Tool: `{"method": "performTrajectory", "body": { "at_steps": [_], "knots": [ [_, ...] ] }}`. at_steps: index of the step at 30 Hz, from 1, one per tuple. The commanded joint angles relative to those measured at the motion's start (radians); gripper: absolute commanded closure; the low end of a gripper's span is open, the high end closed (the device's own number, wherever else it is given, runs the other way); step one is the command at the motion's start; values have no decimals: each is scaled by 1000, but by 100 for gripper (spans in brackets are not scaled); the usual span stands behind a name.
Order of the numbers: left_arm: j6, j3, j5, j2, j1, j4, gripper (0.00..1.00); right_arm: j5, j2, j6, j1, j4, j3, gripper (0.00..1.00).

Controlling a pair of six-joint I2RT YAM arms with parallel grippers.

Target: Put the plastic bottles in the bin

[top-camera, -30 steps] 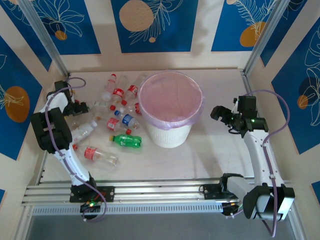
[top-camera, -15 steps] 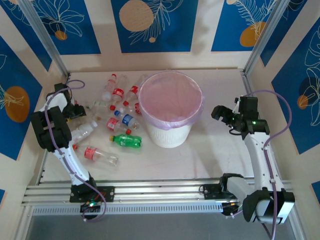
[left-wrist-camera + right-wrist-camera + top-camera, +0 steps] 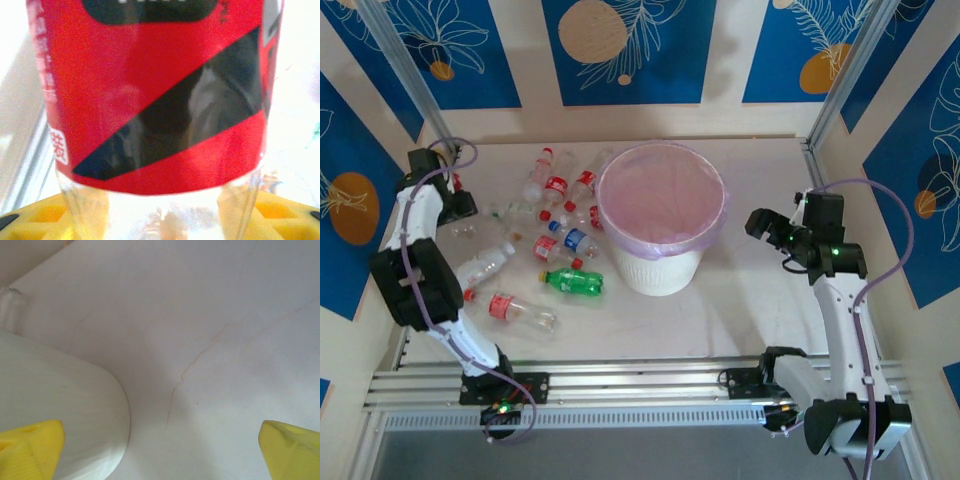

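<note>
A plastic bottle (image 3: 160, 95) with a red and black label stands close before the left wrist camera, its clear body between the yellow fingertips (image 3: 30, 220). My left gripper (image 3: 160, 220) is shut on it at the table's far left (image 3: 463, 205). Several more plastic bottles (image 3: 555, 185) lie left of the bin (image 3: 660, 270), among them a green one (image 3: 572, 282), a blue-labelled one (image 3: 575, 240) and a red-labelled one (image 3: 510, 308). The bin is white and ribbed with a pink bag. My right gripper (image 3: 760, 222) hangs open right of the bin, nothing between its fingers (image 3: 160, 450).
The bin's white wall (image 3: 60, 390) curves in at the left of the right wrist view, close to the left fingertip. Side walls with metal posts (image 3: 420, 90) close in the table on the left and right. Bare tabletop (image 3: 750, 310) lies right of the bin.
My left gripper has gone from wide open to closed around the bottle, and the left arm has drawn back toward the far-left corner. The right arm has barely shifted.
</note>
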State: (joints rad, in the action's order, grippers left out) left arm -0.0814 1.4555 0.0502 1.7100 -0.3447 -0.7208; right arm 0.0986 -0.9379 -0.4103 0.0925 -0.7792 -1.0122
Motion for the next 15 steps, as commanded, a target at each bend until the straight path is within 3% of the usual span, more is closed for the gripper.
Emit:
{"method": "performTrajectory", "body": {
  "at_steps": [1,10,13,15],
  "knots": [
    [-37,-37,-68,-119,8,11,46,-49,43,5,6,-38,-67,0],
    [-163,-210,-294,-442,238,118,54,-223,37,-43,-42,-99,-329,5],
    [-247,-256,-392,-552,316,197,60,-247,-18,-51,-141,-106,-457,7],
    [-267,-266,-444,-602,368,227,60,-202,-63,-51,-263,-99,-541,8]
  ]
}}
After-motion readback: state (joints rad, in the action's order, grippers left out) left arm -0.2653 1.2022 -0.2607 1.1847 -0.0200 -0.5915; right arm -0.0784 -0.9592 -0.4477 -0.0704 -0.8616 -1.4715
